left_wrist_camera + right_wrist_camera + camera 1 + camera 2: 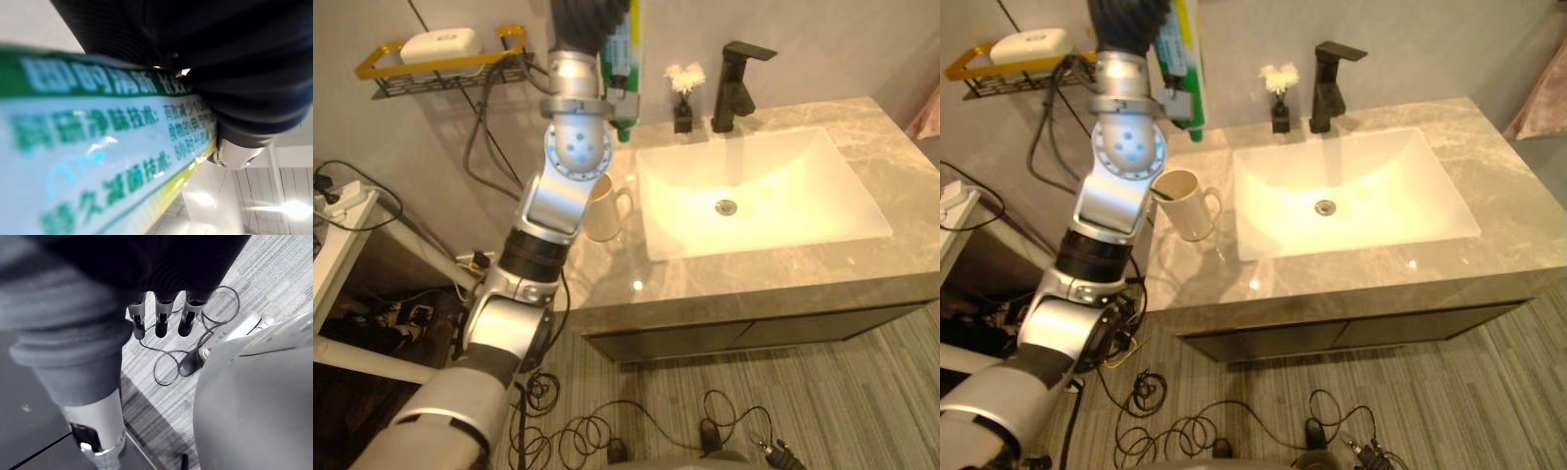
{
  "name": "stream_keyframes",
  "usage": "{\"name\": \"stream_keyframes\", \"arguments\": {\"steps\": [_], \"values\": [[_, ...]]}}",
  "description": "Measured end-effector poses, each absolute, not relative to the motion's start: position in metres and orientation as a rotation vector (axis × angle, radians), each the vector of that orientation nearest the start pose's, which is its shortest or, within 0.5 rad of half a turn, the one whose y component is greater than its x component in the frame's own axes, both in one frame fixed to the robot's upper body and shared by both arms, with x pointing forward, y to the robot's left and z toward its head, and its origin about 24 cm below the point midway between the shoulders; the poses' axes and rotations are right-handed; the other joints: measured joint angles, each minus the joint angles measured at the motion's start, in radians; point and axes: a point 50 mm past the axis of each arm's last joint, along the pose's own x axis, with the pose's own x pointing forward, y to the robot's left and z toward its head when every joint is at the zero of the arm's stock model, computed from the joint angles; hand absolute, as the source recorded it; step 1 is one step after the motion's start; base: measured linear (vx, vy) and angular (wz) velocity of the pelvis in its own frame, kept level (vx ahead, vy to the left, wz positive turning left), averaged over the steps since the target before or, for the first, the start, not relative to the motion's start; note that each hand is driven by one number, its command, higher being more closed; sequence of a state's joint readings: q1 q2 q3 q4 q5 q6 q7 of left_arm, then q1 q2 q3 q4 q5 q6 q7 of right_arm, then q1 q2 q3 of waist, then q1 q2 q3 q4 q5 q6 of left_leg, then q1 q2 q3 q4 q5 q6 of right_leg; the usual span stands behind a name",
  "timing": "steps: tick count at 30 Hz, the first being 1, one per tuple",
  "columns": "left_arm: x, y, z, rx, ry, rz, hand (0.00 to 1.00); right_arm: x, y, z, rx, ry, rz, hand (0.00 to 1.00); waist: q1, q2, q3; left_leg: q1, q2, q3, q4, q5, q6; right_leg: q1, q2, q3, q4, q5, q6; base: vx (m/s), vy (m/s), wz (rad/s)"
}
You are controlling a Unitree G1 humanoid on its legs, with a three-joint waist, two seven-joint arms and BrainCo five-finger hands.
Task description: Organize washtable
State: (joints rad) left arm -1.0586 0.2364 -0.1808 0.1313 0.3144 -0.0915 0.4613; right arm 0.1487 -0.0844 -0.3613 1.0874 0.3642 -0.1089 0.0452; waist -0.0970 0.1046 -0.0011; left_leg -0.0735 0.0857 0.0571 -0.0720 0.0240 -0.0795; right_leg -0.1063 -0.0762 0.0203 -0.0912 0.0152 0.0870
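My left hand (586, 22) is raised high against the wall, left of the sink, and is shut on a green and white toothpaste tube (623, 70) that hangs cap down above the counter's back edge. Seen from the left wrist, the tube (98, 147) lies right against the hand's dark cover (225, 54). Below the raised arm, a cream mug (1185, 204) stands on the grey stone washtable (901, 147), just left of the white basin (754, 186). My right hand (161, 320) hangs low over the striped floor with relaxed, straight fingers holding nothing.
A yellow-rimmed wire shelf (382, 61) on the wall at upper left carries a white soap box (438, 44). Behind the basin stand a black faucet (739, 83) and a small dark vase with white flowers (683, 96).
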Motion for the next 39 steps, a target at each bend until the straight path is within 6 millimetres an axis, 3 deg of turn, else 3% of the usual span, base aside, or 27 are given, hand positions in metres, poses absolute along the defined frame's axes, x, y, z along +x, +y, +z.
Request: {"name": "stream_keyframes", "arguments": {"steps": [12,19,23,28,39], "values": [[0.318,0.087,0.332,0.435,-1.138,0.272,1.00,0.063,-0.230,-0.160,0.401,0.980,-0.589,0.00,0.000,-0.003,0.002,-0.022,0.000,0.003,-0.018,0.000,0.000,-0.034,0.000,0.009,-0.006,0.000,0.000,0.02,-0.007,-0.02],[0.325,0.104,0.304,0.483,-1.038,0.330,1.00,0.060,-0.228,-0.161,0.402,0.989,-0.592,0.00,0.000,-0.011,0.003,-0.022,0.001,0.003,-0.018,0.000,0.000,-0.035,0.002,0.009,-0.006,0.025,0.001,0.00,0.000,0.00],[0.319,0.106,0.301,0.477,-1.050,0.336,1.00,0.059,-0.228,-0.161,0.401,0.990,-0.592,0.00,0.003,-0.013,0.003,-0.023,0.001,-0.001,-0.017,0.000,0.000,-0.035,0.003,0.009,-0.006,0.055,-0.001,0.03,-0.003,0.05],[0.315,0.107,0.300,0.468,-1.065,0.353,1.00,0.060,-0.225,-0.161,0.403,0.980,-0.585,0.00,0.004,-0.027,0.002,-0.025,-0.001,-0.002,-0.018,0.000,0.000,-0.036,0.000,0.008,-0.006,0.060,-0.001,0.04,-0.004,0.02],[0.309,0.101,0.295,0.430,-1.063,0.351,1.00,0.062,-0.225,-0.160,0.387,0.976,-0.567,0.00,0.004,-0.027,0.003,-0.031,-0.002,-0.003,-0.017,0.000,0.000,-0.042,0.000,0.009,-0.006,0.060,-0.002,0.01,-0.008,0.00]]}}
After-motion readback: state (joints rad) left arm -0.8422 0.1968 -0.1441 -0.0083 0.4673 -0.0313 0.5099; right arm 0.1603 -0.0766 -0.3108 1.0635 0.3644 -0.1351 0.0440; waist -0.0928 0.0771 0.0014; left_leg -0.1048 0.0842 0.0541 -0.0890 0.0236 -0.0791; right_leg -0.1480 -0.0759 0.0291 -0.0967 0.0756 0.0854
